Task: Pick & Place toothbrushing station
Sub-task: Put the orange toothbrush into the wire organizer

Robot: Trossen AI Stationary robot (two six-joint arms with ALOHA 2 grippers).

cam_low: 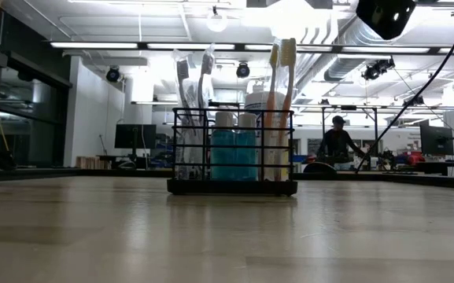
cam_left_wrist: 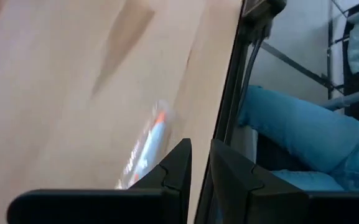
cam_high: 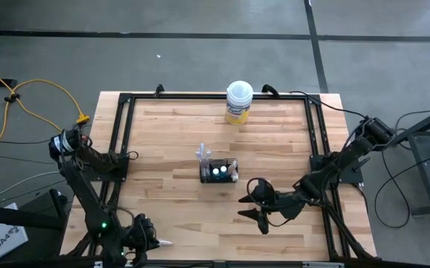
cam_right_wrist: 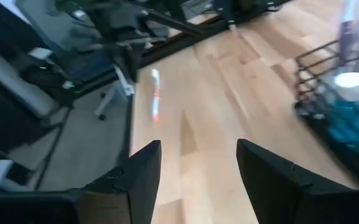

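The right end effector, fingers spread wide and empty, hovers just beside the wire-mesh toothbrush holder at mid-bench, toward the near right corner; the left end effector, narrow, moves at the near edge.

the toothbrush lying on the counter was a blur, its lower end hidden behind the left end effector. a person's jeans leg was cut off at the edge. the black holder was blurred and cropped.
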